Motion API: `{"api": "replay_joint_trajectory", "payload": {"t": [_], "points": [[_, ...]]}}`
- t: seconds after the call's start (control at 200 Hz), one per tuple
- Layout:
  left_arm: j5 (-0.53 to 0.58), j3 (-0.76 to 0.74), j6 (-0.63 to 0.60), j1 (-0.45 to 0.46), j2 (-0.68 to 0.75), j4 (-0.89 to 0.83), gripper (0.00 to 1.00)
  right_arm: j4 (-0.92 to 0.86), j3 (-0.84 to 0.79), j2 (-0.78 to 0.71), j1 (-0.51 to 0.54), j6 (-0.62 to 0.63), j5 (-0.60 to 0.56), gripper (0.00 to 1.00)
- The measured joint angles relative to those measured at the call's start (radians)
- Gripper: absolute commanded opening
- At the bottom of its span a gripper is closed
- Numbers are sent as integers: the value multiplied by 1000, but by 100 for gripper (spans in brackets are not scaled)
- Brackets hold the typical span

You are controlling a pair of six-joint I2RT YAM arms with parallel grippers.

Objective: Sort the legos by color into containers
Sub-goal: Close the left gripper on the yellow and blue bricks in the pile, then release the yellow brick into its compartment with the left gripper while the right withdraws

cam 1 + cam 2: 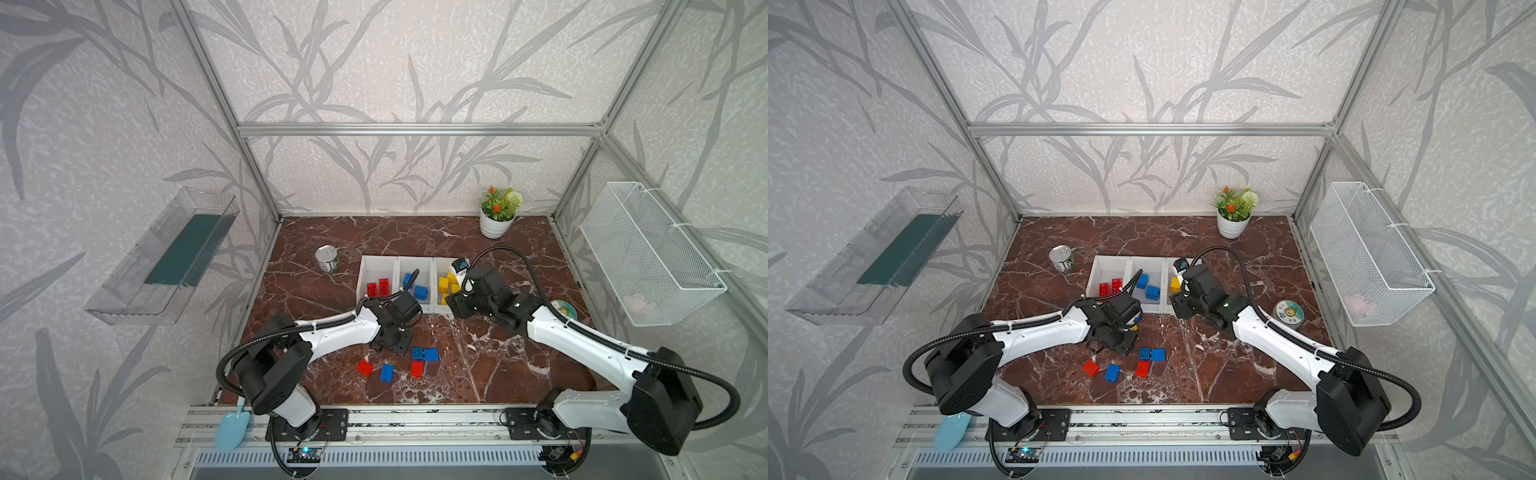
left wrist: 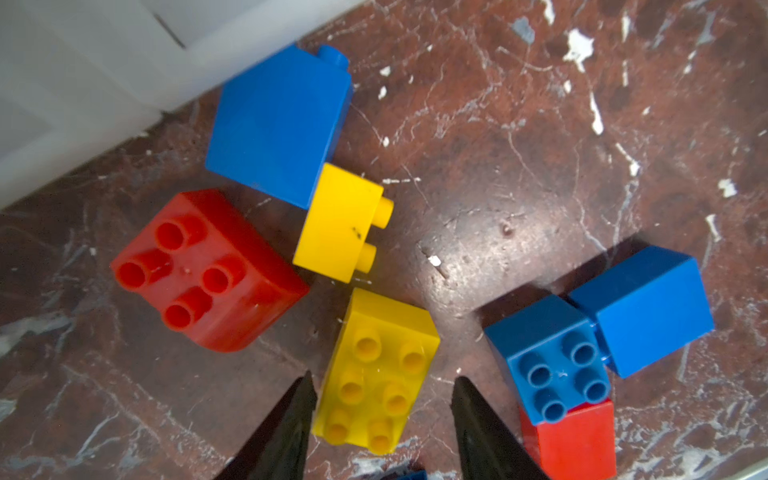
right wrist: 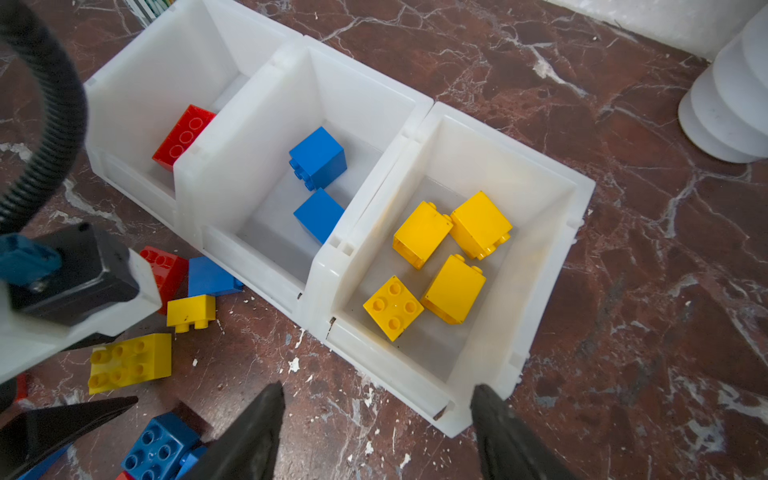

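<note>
Your bins (image 3: 515,141) are white: red bricks (image 1: 384,286) in one, blue bricks (image 3: 319,156) in the next, yellow bricks (image 3: 453,291) in the third. Your table (image 1: 478,245) is red-brown marble with white veins. The walls (image 1: 415,62) carry a grey leaf print on pale ground. The can (image 1: 327,258) is silver, the pot (image 1: 494,226) white, the scoop (image 1: 232,428) pale blue.

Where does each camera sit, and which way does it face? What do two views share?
Top views: high over the base rail, looking down at the marble table; left arm, right arm show.
Left wrist: looks down on loose bricks; open left gripper straddles a yellow oblong brick.
Right wrist: looks down into three white bins; open right gripper, empty.
Shared: both wrist views show that brick.
</note>
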State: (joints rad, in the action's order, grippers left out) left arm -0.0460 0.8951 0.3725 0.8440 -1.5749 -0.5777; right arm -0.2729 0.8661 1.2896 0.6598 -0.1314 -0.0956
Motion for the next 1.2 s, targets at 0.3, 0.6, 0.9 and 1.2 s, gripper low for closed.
{"api": "replay_joint_trajectory", "payload": {"t": [0.3, 0.6, 0.9, 1.2], "points": [[-6, 0, -20, 6, -23, -2, 35, 0, 0, 0, 0, 0, 0, 69], [-18, 41, -49, 6, -11, -4, 29, -2, 0, -6, 0, 0, -30, 67], [-7, 267, -92, 6, 2, 24, 29, -1, -35, -153, -39, 8, -114, 66], [-9, 631, -186, -23, -275, 125, 29, -30, -35, -228, -172, -1, -153, 65]]}}
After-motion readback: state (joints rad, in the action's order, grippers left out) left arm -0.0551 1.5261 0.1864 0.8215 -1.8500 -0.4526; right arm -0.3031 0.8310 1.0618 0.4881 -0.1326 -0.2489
